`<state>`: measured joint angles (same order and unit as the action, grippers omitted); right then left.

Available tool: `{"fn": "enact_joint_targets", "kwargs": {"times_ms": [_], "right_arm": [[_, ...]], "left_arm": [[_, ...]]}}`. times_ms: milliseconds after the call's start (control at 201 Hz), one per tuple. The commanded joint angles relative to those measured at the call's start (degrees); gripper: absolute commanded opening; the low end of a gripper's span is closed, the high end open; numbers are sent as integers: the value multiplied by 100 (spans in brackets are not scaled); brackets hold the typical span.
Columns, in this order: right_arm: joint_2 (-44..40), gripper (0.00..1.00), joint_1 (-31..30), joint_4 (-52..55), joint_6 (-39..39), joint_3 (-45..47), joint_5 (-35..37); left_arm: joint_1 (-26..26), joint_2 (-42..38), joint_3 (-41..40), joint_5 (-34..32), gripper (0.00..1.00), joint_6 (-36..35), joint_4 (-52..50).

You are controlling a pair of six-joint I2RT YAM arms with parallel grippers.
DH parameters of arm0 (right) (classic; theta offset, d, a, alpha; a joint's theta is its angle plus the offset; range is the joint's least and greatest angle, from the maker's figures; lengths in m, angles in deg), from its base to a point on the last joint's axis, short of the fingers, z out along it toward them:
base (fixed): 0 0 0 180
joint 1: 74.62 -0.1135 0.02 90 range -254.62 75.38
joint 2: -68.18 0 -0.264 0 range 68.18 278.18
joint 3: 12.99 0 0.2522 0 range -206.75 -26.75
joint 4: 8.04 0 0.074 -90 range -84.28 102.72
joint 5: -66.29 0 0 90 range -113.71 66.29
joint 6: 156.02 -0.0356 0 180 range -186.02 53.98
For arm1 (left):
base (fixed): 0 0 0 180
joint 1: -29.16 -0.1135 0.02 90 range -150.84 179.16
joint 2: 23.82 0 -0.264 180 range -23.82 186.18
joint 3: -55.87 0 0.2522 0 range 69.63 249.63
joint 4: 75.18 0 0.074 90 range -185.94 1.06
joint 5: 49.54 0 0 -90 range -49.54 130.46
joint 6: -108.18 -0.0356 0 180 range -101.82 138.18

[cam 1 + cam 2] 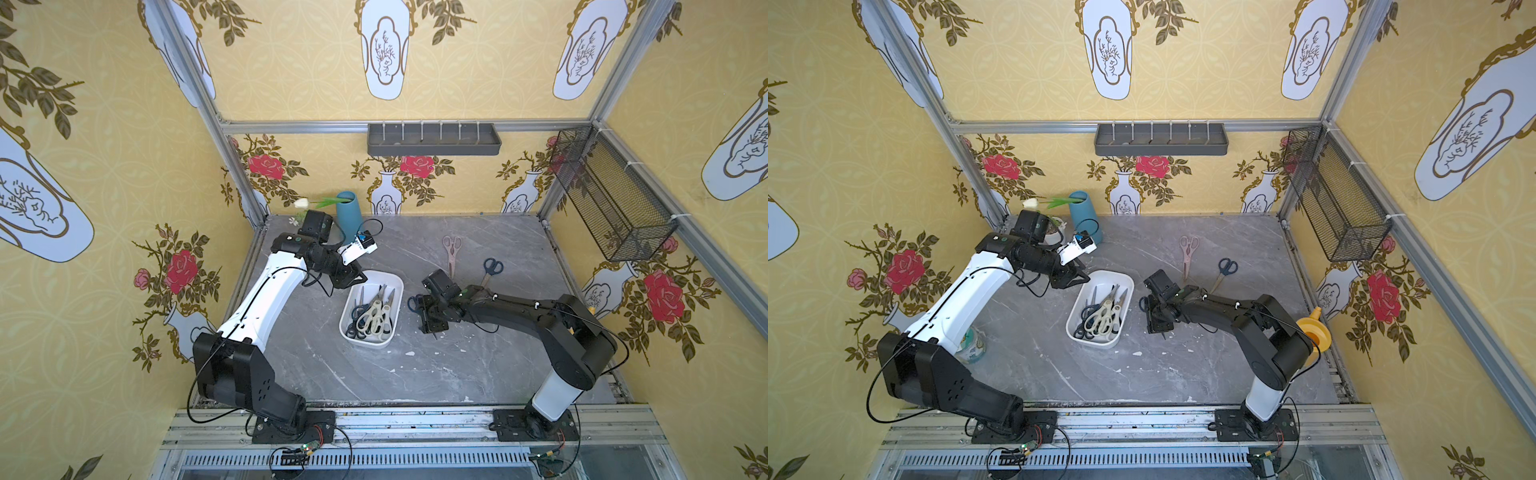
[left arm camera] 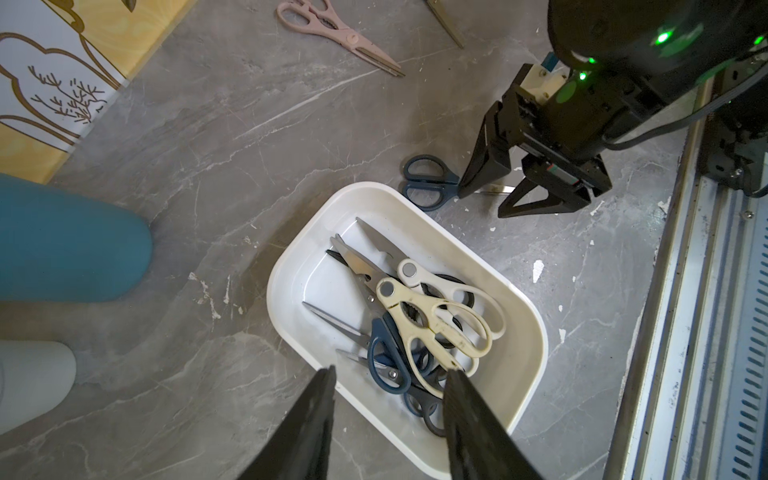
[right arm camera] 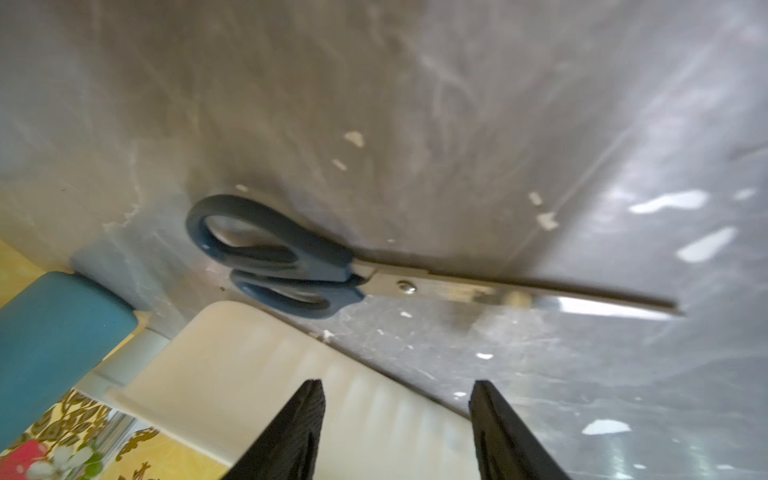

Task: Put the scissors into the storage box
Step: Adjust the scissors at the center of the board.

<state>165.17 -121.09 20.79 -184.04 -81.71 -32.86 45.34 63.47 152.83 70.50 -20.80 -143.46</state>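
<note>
1. Hovering the left gripper [image 2: 390, 374] over one end of the storage box [image 2: 316, 266], fingers spread and gripping nothing.
2. Holding the right gripper [image 3: 397, 386] low over the grey table [image 1: 415, 374], fingers parted and clamping nothing.
3. Leaving the navy scissors [image 3: 407, 286] lying flat on the table just beyond those fingers, handles just beside the box rim, blades pointing away from it.
4. Storing a pile of scissors in the box already: two cream pairs [image 2: 399, 299] on top, navy and black handles beneath.
5. Leaving a pink pair [image 1: 451, 253] and a blue-handled pair [image 1: 491, 268] out on the table, apart from the box, toward the back wall.
</note>
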Motion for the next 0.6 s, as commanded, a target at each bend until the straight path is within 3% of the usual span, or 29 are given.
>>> {"fn": "enact_joint_targets", "kwargs": {"times_ms": [0,164,329,428,592], "right_arm": [[-159,65,128,258,-395,213,253],[-217,69,473,126,76,520,174],[-31,69,979,-340,399,708,-272],[129,70,1276,-90,901,454,-301],[559,70,2250,-221,1802,169,-557]], "left_arm": [[102,65,-29,35,48,-57,-55],[277,108,-80,-36,48,-187,49],[402,388,262,-241,49,-925,-135],[441,662,634,-203,49,-1349,-407],[847,1085,963,-411,49,-2052,-503]]}}
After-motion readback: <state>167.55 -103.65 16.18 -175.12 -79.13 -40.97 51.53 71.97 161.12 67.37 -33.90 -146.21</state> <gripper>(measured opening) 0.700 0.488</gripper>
